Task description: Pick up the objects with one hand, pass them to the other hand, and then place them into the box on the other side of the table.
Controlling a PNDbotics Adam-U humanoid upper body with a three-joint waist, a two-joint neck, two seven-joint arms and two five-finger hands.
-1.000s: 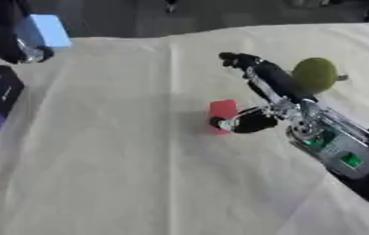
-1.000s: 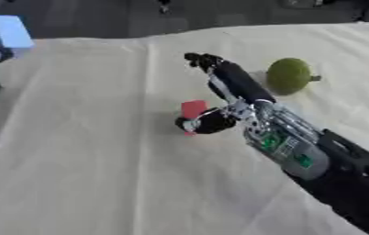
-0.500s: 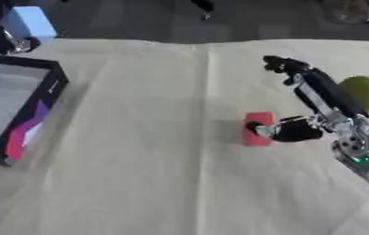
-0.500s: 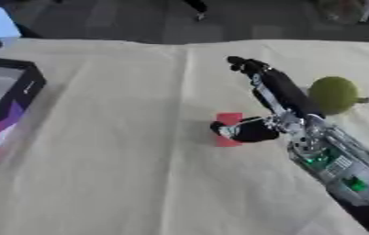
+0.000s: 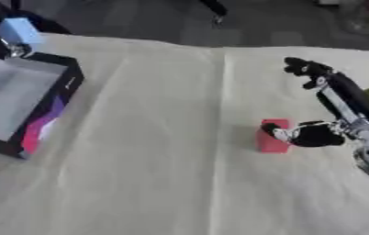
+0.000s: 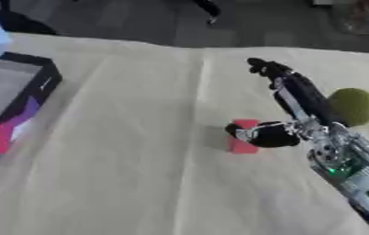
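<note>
- I'm holding my right hand nearly still, fingers straight, thumb hovering above the red block.
- Pickup not yet begun; next I judge I'm needing fingers curling round it.

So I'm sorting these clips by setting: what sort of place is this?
Probably an indoor lab or workshop set up for robot trials: a table under a cream cloth, a few practice items such as a red block and an open box, and dark bare floor beyond.
</note>
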